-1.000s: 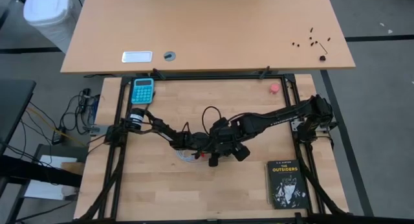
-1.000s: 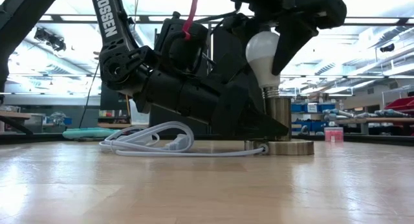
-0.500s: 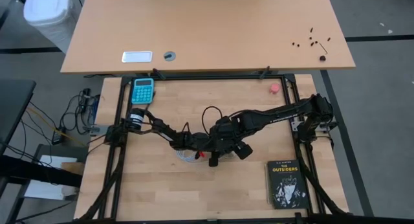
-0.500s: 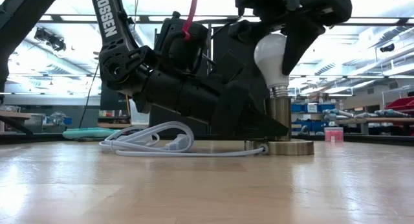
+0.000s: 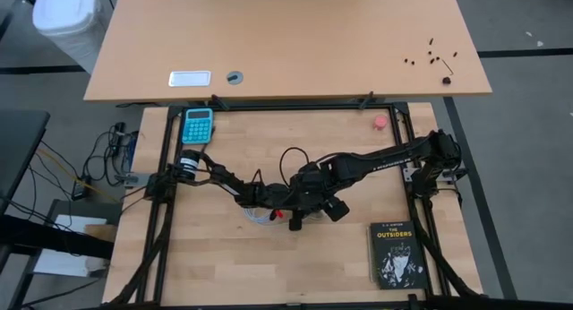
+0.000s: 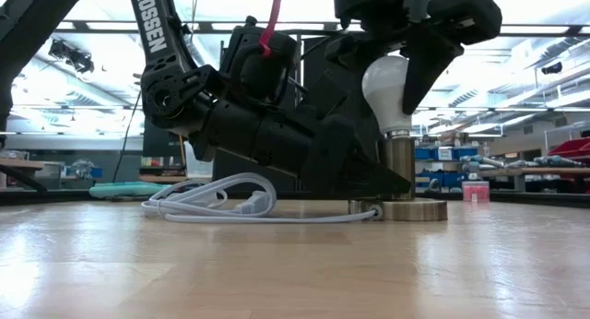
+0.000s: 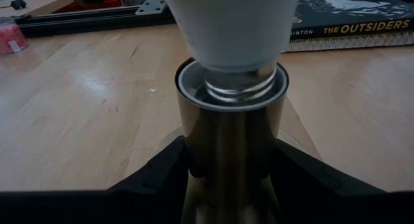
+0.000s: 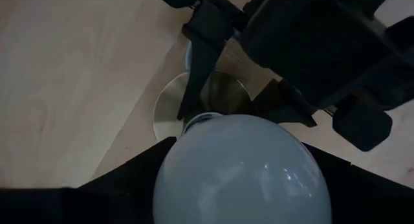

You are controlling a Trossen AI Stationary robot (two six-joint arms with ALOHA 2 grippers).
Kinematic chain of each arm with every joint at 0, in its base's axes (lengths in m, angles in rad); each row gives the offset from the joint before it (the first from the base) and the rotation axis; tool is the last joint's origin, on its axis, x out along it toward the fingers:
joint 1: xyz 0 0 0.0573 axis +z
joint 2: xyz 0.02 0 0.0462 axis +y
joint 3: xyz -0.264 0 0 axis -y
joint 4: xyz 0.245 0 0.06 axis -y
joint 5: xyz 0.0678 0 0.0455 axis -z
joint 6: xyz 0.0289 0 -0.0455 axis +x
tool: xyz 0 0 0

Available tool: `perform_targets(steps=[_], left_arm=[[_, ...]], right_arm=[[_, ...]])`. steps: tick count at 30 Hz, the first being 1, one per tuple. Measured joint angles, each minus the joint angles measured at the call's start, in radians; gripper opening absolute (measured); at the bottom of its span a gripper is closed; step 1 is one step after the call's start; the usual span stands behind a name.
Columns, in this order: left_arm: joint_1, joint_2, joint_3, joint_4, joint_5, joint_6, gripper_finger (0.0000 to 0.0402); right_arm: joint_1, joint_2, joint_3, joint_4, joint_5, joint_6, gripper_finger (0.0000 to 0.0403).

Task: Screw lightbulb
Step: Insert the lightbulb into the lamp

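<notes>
White lightbulb point(image 6: 387, 87) held from above by right fingers point(image 6: 441, 56), left fingers point(image 7: 162, 179) bracing socket point(image 6: 398, 170)

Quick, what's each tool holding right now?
Left tool: shut on the brass-coloured metal socket post.
Right tool: shut on the white frosted lightbulb.

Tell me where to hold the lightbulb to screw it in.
Hold the lightbulb by its wide rounded top, coming from above, as the right end effector does. Its threaded base sits in the upright socket, so only the dome is free.
</notes>
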Motion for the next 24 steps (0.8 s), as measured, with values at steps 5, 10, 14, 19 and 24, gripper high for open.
perform_targets(steps=[5,10,14,19,24], left_arm=[[0.0,0.0,0.0,0.0,0.0,0.0,0.0195],[0.0,0.0,0.0,0.0,0.0,0.0,0.0195],[0.0,0.0,0.0,0.0,0.0,0.0,0.0195],[0.0,0.0,0.0,0.0,0.0,0.0,0.0195],[0.0,0.0,0.0,0.0,0.0,0.0,0.0195]], right_arm=[[0.001,0.0,-0.007,0.02,0.0,0.007,0.0291],[0.001,0.0,-0.007,0.018,-0.001,0.007,0.0291],[0.001,0.0,-0.007,0.017,-0.001,0.007,0.0281],[0.002,0.0,-0.007,0.017,-0.005,0.015,0.0265],[0.004,0.0,-0.007,0.005,0.002,0.024,0.0279]])
